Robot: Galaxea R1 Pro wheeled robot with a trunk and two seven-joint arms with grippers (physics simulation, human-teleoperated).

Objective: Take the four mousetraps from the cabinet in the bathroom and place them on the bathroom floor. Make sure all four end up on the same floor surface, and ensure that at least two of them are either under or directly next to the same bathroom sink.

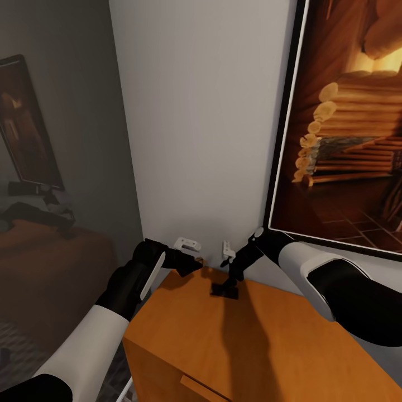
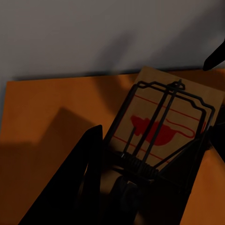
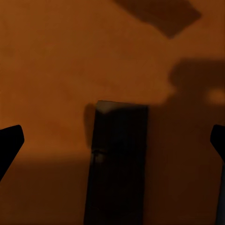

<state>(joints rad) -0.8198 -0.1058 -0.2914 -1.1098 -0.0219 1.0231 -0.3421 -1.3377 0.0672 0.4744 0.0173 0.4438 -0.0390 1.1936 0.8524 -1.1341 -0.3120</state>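
The left gripper [image 2: 145,187] has its jaws clamped on a mousetrap [image 2: 161,124] just above the cabinet [image 1: 234,340] surface, the right gripper [image 3: 112,140] wide open over another mousetrap [image 3: 117,164] (in shadow) — a slack pinch could drop the held one.

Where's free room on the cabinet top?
The cabinet top is bare from its front edge to mid-depth. It is crowded by the wall: the left end effector holds a mousetrap, and the right end effector hangs open over another dark mousetrap.
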